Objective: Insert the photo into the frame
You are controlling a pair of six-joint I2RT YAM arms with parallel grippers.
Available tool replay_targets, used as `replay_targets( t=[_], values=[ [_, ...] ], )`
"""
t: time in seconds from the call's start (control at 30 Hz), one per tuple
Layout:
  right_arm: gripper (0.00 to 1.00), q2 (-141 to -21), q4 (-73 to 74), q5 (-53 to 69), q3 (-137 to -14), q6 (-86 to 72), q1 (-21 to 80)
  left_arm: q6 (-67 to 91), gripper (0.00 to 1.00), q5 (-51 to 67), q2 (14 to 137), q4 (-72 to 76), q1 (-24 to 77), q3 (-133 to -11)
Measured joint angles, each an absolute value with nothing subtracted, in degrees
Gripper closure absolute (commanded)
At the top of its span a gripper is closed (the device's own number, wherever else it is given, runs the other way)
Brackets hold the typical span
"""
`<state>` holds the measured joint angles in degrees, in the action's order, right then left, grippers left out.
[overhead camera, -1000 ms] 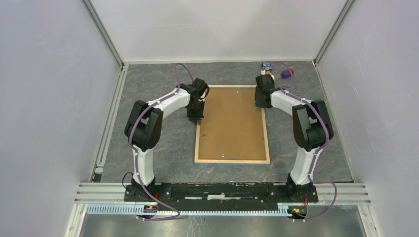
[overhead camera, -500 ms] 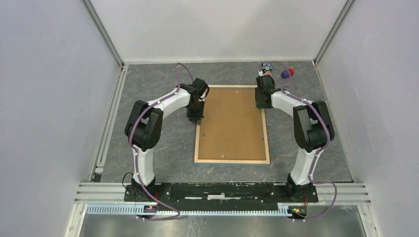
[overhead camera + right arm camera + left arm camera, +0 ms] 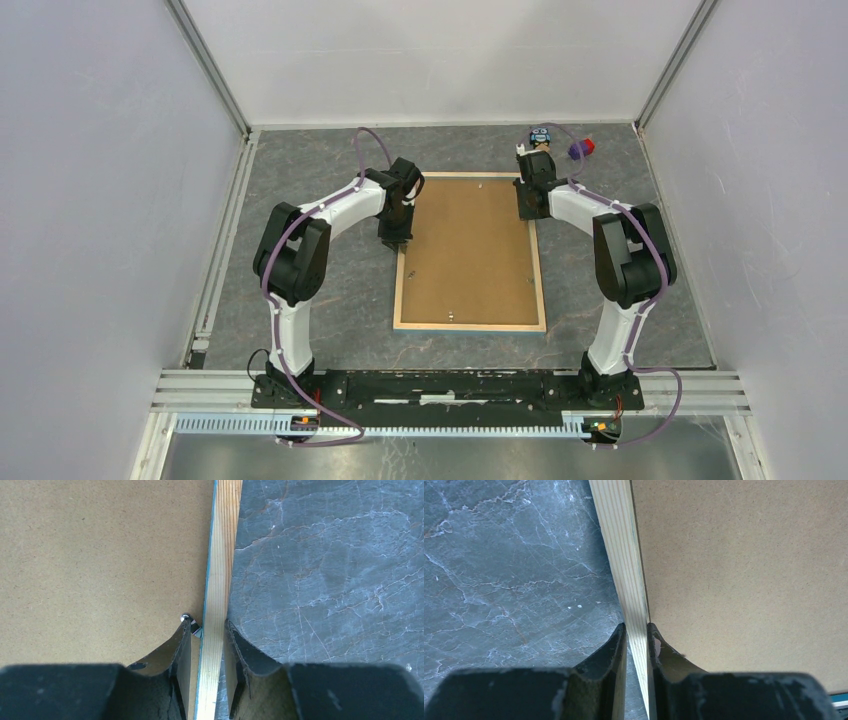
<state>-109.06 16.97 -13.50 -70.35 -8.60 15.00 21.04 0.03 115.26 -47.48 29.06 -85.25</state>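
The frame (image 3: 470, 326) lies face down on the table, pale wood border up, with a brown hardboard sheet (image 3: 470, 250) filling its opening. The photo is hidden. My left gripper (image 3: 395, 240) is shut on the frame's left border (image 3: 619, 540), one finger on the table side and one on the hardboard (image 3: 744, 570). My right gripper (image 3: 527, 210) straddles the right border (image 3: 222, 545) near the far corner. Its jaws stand narrow, and a thin gap still shows on the hardboard (image 3: 100, 555) side, next to a small metal clip (image 3: 192, 625).
A small purple and red object (image 3: 580, 148) sits at the back right, just behind the right wrist. Grey marbled tabletop (image 3: 330, 290) surrounds the frame. White walls close in on three sides, and a metal rail (image 3: 450, 385) runs along the near edge.
The right gripper's jaws have narrowed around the frame's right border, and its wrist has turned slightly. The left arm and the frame have not moved.
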Motion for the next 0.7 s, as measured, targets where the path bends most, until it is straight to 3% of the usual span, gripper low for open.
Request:
replay_targets(
  t=[0.17,0.2,0.33,0.47,0.53,0.57,0.7],
  values=[
    [1.0,-109.1,16.8,-12.5,-70.3,-7.3,14.8,21.0,0.98,-0.1,115.3,-47.5,29.1,-85.3],
    [0.95,-109.0,16.7,-12.2,-70.3,-7.1,14.8,21.0,0.98,-0.1,115.3,-47.6,29.1,-85.4],
    [0.54,-108.8,16.3,-11.1,-70.0,-6.6,14.6,21.0,0.98,-0.1,115.3,-47.6,29.1,-85.4],
    [0.29,-108.4,16.2,-11.2,-69.7,-6.4,14.5,21.0,0.98,-0.1,115.4,-47.7,29.1,-85.5],
    [0.07,-107.0,15.9,-10.8,-68.1,-6.9,14.3,21.0,0.98,-0.1,115.5,-47.7,29.1,-85.5],
    [0.03,-105.8,15.8,-10.4,-66.6,-7.3,14.2,21.0,0.98,-0.1,115.5,-47.7,29.1,-85.5],
    [0.02,-99.0,15.4,-7.7,-58.2,-8.7,14.5,21.0,0.98,-0.1,115.6,-47.8,29.1,-85.6]
  ],
)
